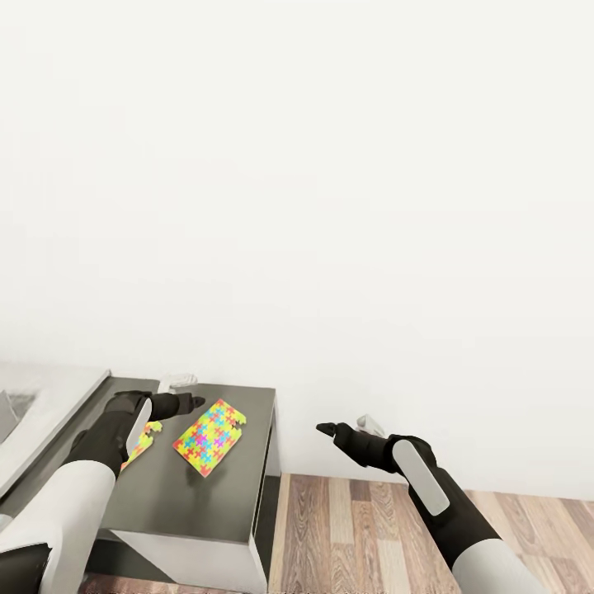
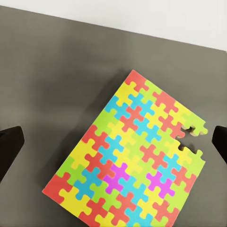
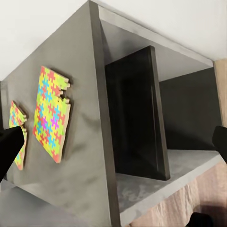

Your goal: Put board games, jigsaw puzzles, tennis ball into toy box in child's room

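From the head camera, my left tool hangs over the dark grey cabinet, close to the bright jigsaw puzzle lying flat on its top; a second puzzle peeks out from under that arm. I judge the thin board has no edge to pinch, so a descent could skid it toward the cabinet's near edge and onto the wood floor. My right tool hovers out over that floor, grasping nothing. The pale tabletop sits at far left; the wall behind is plain white.

The left wrist camera looks straight down on the puzzle, fingers spread wide either side and released, well above it. One corner piece is notched, which could snag.

The right wrist camera faces the cabinet's open side: both puzzles on top, a dark upright panel inside. Its fingertips stand apart, released.
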### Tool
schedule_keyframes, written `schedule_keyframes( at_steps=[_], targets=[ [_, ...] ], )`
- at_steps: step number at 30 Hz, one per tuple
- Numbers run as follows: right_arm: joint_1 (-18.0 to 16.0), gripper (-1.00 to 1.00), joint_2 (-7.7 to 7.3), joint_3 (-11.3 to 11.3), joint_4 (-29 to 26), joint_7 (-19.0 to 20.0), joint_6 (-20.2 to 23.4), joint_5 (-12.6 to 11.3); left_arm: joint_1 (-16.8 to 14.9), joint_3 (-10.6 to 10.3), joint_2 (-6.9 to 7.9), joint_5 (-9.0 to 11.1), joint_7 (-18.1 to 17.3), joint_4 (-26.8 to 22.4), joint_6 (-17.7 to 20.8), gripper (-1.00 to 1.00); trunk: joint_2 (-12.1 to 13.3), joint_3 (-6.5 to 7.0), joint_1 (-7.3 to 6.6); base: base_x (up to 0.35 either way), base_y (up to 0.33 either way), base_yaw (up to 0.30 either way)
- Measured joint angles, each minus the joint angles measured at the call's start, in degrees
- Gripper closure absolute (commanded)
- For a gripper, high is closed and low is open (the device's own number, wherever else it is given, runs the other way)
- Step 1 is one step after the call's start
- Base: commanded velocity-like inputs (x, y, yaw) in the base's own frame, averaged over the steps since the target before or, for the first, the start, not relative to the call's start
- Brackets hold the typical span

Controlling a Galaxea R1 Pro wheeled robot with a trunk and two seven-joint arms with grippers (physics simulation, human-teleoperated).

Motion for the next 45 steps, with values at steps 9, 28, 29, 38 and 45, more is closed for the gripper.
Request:
schedule_keyframes(
  at_steps=[9,28,29,38,45],
  targets=[
    [0.00,-1.00,0.00,-0.07,0.00,0.00,0.00,0.00,0.00,0.00,0.00,0.01,0.00,0.00,0.00,-1.00,0.00,-0.85,0.00,0.000,0.000,0.000],
    [0.00,-1.00,0.00,-0.09,0.00,0.00,0.00,0.00,0.00,0.00,0.00,0.01,0.00,0.00,-0.01,-1.00,0.00,-2.64,0.00,0.000,0.000,0.000],
    [0.00,-1.00,0.00,-0.09,0.00,0.00,0.00,0.00,0.00,0.00,0.00,0.02,0.00,0.00,-0.01,-1.00,-0.01,-2.73,0.00,0.000,0.000,0.000],
    [0.00,-1.00,0.00,-0.11,0.00,0.00,0.00,0.00,0.00,0.00,0.00,0.02,0.00,0.00,-0.01,-1.00,-0.01,-3.58,0.00,0.000,0.000,0.000],
    [0.00,-1.00,0.00,-0.17,0.00,0.00,0.00,0.00,0.00,0.00,0.00,0.05,0.00,0.00,-0.01,-1.00,-0.01,-4.24,0.00,0.000,0.000,0.000]
  ],
)
